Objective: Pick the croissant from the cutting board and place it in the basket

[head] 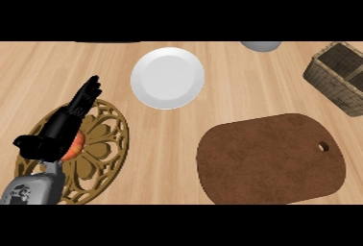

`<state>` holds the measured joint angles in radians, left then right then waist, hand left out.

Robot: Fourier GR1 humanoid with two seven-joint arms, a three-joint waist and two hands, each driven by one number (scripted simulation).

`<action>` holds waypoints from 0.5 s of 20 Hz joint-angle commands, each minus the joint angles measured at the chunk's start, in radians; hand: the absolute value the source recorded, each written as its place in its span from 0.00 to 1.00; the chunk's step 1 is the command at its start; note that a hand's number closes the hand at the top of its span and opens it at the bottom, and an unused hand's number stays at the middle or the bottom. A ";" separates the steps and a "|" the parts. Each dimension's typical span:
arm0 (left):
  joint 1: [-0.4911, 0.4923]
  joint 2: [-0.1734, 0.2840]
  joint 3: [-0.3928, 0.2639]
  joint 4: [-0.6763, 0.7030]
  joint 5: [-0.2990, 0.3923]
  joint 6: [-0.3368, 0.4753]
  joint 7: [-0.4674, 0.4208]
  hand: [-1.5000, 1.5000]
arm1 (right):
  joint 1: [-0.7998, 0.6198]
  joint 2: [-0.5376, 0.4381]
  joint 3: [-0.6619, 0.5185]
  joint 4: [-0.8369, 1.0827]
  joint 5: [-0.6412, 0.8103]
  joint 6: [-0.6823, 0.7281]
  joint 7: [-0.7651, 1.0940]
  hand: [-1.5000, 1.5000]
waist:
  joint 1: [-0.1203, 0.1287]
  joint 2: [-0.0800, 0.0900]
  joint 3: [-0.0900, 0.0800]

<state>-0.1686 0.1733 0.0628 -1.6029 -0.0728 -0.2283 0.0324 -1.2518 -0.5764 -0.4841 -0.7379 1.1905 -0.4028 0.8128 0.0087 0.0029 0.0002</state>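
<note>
My fingers [89, 93] are stretched out straight and close together, pointing up and away from me, thumb jutting off to the side near the wrist. They hold nothing that I can see. That's my left hand [62, 126], hovering over the round, carved wooden trivet [110, 144] at the left of the counter. Just beside my palm there's a sliver of orange [73, 146] peeking out on the trivet; could be an apple or a peach, I can't tell, most of it is hidden under me.

Now, the croissant: I don't see it. The brown cutting board [273, 161] at lower right lies bare, hole near its right edge, nothing on top. The wicker basket [339, 79] sits at the far right, cut off by the edge, and the part of it that shows holds no pastry. So whether the job is finished or not, I can't judge.

Further out: a white plate [168, 78] between me and the basket, and a grey object [261, 45] at the top edge. My grey forearm [32, 188] comes in from bottom left. My right hand isn't showing.
</note>
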 commanded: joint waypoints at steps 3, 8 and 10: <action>0.029 0.002 -0.002 -0.079 0.022 -0.018 0.054 0.50 | 0.119 -0.016 -0.003 -0.008 -0.044 -0.097 -0.087 1.00 | 0.002 -0.003 0.000; 0.043 0.006 -0.007 -0.005 -0.014 -0.023 -0.049 0.50 | 0.111 -0.056 0.022 0.089 -0.019 -0.149 -0.122 1.00 | 0.009 0.002 0.000; -0.007 -0.024 -0.019 0.020 -0.038 0.021 -0.015 0.50 | 0.193 -0.075 -0.008 0.007 -0.034 -0.228 -0.132 1.00 | -0.005 -0.001 0.000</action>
<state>-0.1601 0.1656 0.0572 -1.5936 -0.0875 -0.2284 0.0129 -1.1040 -0.6268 -0.4827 -0.7104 1.1545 -0.5529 0.6852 0.0085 0.0033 0.0002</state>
